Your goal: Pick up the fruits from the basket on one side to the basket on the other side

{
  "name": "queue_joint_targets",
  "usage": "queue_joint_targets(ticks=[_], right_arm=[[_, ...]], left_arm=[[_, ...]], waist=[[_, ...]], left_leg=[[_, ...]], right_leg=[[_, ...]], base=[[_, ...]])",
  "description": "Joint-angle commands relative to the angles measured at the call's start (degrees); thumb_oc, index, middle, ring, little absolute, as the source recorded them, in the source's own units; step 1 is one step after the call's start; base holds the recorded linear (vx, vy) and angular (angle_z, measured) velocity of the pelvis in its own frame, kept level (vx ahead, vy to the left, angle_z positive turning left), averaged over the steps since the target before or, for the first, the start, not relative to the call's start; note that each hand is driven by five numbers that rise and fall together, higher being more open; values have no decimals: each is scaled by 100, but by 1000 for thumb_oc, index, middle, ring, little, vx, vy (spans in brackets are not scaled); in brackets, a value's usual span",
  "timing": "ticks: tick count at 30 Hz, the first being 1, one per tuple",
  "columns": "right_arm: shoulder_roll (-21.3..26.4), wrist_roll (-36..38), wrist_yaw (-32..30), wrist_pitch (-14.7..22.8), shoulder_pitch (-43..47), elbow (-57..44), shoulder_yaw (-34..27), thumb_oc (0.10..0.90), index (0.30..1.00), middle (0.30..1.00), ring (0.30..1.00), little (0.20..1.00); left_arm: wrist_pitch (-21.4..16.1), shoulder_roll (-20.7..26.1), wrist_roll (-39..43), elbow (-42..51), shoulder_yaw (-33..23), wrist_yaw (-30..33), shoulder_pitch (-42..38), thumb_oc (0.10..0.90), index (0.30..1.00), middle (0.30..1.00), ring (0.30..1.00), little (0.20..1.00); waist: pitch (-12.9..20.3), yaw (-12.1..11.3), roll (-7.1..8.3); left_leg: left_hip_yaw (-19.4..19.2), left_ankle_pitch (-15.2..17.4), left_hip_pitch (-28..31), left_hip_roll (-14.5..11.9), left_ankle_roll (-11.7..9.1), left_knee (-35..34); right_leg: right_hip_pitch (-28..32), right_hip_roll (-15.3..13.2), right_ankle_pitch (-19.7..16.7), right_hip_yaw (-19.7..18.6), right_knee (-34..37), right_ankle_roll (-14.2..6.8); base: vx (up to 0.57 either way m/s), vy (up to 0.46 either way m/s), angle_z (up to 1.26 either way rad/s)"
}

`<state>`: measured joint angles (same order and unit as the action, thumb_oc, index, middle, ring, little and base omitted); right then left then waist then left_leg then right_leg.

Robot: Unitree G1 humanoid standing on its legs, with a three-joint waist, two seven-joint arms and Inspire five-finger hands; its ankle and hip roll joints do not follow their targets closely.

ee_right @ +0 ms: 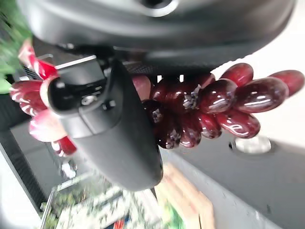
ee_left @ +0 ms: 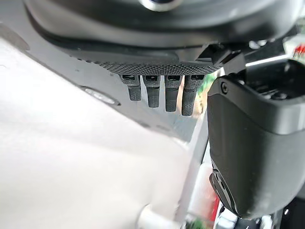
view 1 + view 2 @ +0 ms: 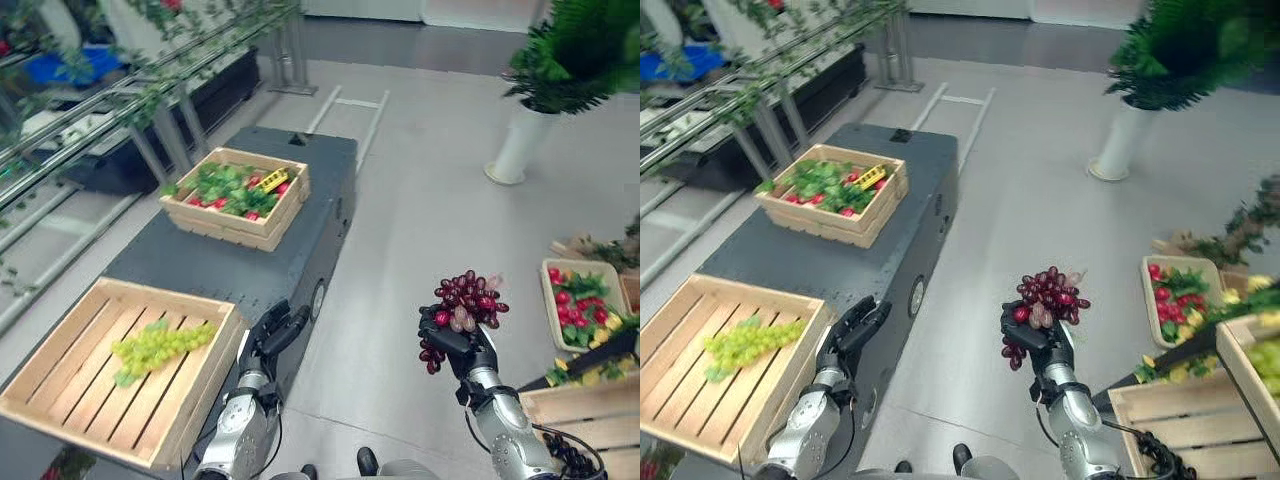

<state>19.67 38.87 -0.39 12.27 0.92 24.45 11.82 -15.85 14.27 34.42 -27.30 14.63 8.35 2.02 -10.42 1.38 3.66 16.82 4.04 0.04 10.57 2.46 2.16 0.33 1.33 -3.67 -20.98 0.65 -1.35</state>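
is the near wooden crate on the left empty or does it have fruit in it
Not empty: the near wooden crate holds one bunch of green grapes lying on its slats; the rest is bare.

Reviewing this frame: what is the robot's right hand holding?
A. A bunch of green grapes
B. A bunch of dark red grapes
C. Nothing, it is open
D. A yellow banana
B. The right hand is curled round a bunch of dark red grapes, held up over the floor; the right wrist view shows the same glossy red grapes against the hand, while the green grapes lie in the near wooden crate.
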Motion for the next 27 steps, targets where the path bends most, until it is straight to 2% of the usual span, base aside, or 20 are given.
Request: queue_joint_targets(ticks=[1,3,6,11,13,14,18,20,21,22,23,24,25,27], right_arm=[[-267,165,-228,1053,365,-595,-61,400,300,300,300,300],[-301,72,-230,1102,288,-568,-20,400,300,300,300,300],[-375,-46,-131,929,118,-624,-49,400,300,300,300,300],[-429,-166,186,700,-158,-667,-70,400,300,300,300,300],[-432,-218,217,696,-215,-687,-44,400,300,300,300,300],[-453,-270,264,722,-318,-735,-16,400,300,300,300,300],[-464,-163,397,640,-411,-794,17,400,300,300,300,300],[-491,-103,546,570,-442,-739,65,400,300,300,300,300],[-519,-57,797,436,-386,-608,131,400,300,300,300,300],[-528,-71,945,377,-348,-568,171,400,300,300,300,300],[-544,-78,1196,339,-255,-450,287,400,300,300,300,300],[-547,-64,1193,345,-236,-424,311,400,300,300,300,300],[-588,-33,1222,367,-154,-262,424,400,300,300,300,300],[-663,8,1195,320,-109,-103,506,400,300,300,300,300]], left_arm=[[-748,107,-146,94,-90,-52,-746,800,900,900,900,900],[-792,101,-163,51,-30,-11,-803,800,900,900,900,900],[-828,98,-229,-14,-66,101,-784,800,900,900,900,900],[-787,188,-224,53,-153,-161,-630,800,900,900,900,900],[-766,218,-196,73,-151,-240,-599,800,900,900,900,900],[-735,250,-203,119,-93,-309,-574,800,900,900,900,900],[-684,260,-296,106,-7,-315,-588,800,900,900,900,900],[-720,304,-340,64,7,-318,-599,800,900,900,900,900],[-791,367,-343,102,-30,-139,-527,800,900,900,900,900],[-826,396,-345,150,-76,-8,-490,800,900,900,900,900],[-909,477,-326,257,-212,155,-405,800,900,900,900,900],[-921,495,-321,275,-241,136,-388,800,900,900,900,900],[-944,554,-255,258,-335,147,-411,800,900,900,900,900],[-921,582,-203,194,-408,135,-448,800,900,900,900,900]], waist=[[7,123,-213],[56,170,-254],[125,252,-321],[157,356,-335],[154,363,-344],[121,392,-341],[70,439,-317],[62,433,-316],[34,309,-324],[16,238,-334],[-16,57,-389],[-12,13,-403],[-23,-98,-446],[-3,-175,-444]], left_leg=[[-486,-414,101,-446,76,-186],[-551,-452,218,-508,72,-378],[-580,-459,415,-528,109,-635],[-1012,-286,522,-589,248,-671],[-1067,-272,500,-587,286,-663],[-1119,-253,474,-555,330,-655],[-1178,-237,487,-521,366,-716],[-1284,-170,513,-539,378,-716],[-1581,-135,554,-624,356,-716],[-1786,-122,566,-674,346,-716],[-2228,-112,563,-791,338,-716],[-2304,-113,550,-813,337,-716],[-2490,-93,523,-840,369,-716],[-2530,-39,583,-827,351,-716]], right_leg=[[397,204,192,1044,23,147],[370,176,201,1105,33,115],[256,155,198,1131,-42,11],[50,14,212,1188,-266,-130],[-34,-3,262,1195,-424,-159],[-163,-30,243,1186,-619,-214],[-327,-144,15,1180,-549,-340],[-408,-250,-111,1305,-549,-418],[-445,-464,-176,1898,-727,-444],[-461,-555,-172,2226,-877,-455],[-421,-768,-9,2896,-1263,-418],[-415,-803,28,2990,-1316,-403],[-383,-951,141,3249,-1690,-375],[-186,-1055,327,3402,-1772,-420]], base=[[10,152,-127],[27,157,-38],[22,181,-24],[-9,178,-18],[-36,165,-33],[-52,173,-32],[-47,122,-20],[-56,106,-25],[-78,67,-49],[-167,100,-98],[-146,65,-125],[-173,86,-174],[-54,48,-154],[-1,1,-150]])
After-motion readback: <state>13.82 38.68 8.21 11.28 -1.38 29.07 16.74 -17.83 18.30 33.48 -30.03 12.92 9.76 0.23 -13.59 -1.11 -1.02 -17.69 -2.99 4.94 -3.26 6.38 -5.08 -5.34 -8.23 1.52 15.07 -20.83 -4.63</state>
